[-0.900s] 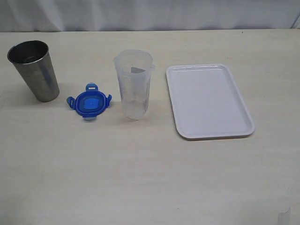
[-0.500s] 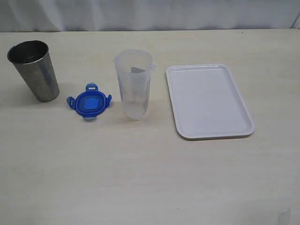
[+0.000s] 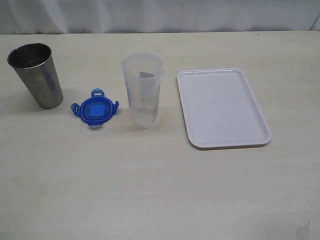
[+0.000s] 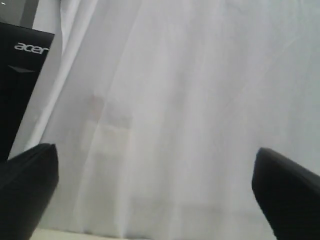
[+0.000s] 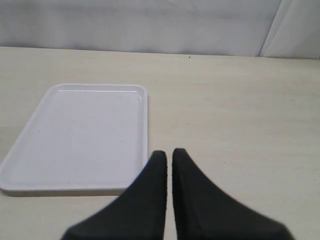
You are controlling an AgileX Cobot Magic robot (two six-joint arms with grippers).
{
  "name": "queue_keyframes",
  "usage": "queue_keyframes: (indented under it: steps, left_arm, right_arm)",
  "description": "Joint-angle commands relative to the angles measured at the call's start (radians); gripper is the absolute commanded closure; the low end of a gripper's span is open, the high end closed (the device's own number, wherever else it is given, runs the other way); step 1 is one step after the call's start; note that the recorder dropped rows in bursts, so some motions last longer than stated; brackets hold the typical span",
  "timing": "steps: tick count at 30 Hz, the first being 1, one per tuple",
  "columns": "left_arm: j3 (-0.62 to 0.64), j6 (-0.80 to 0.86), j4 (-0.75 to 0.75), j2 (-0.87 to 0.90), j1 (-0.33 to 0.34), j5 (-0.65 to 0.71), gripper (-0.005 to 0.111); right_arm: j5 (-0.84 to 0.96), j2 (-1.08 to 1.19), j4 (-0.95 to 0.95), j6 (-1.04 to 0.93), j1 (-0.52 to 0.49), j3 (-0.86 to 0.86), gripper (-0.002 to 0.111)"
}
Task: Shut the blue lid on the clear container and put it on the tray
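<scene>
Grey metal cup (image 3: 36, 75) on a pale wood-grain table (image 3: 160, 195), white cloth (image 3: 160, 15) behind.
The cup stands upright at the far left of the table, its mouth wider than its base and its inside dark. The creased cloth hangs along the table's far edge. The left wrist view shows a black panel (image 4: 20, 85) lettered "acer" next to white cloth.

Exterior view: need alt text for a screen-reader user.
An open clear container stands upright mid-table, with the blue lid lying flat just to its left and the empty white tray to its right, none touching. A grey metal cup stands further left on the pale table; no arm is in view.
</scene>
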Motion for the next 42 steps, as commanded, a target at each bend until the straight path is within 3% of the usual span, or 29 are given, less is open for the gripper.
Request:
queue_keyframes:
  steps: [1,7,11,17,31,42]
  left_arm:
    - [-0.01,-0.026,0.054,0.241,0.001,-0.123,0.002]
    - [-0.03,-0.003,0.118,0.741,0.001,-0.452,0.002]
    - [-0.089,0.084,0.157,1.024,0.001,-0.552,0.002]
    - [-0.155,0.14,0.157,1.262,0.001,-0.648,0.002]
    - [-0.324,0.19,0.206,1.606,0.001,-0.648,0.002]
    - [-0.449,0.19,0.208,1.677,0.001,-0.648,0.002]
  right_arm:
    - [-0.005,-0.005,0.005,-0.001,-0.006,0.002,0.104]
    - [-0.005,-0.005,0.005,-0.001,-0.006,0.002,0.104]
    - [-0.005,-0.005,0.005,-0.001,-0.006,0.002,0.104]
    - [-0.005,-0.005,0.005,-0.001,-0.006,0.002,0.104]
    - [-0.005,-0.005,0.005,-0.001,-0.006,0.002,0.104]
    - [-0.005,-0.005,0.005,-0.001,-0.006,0.002,0.104]
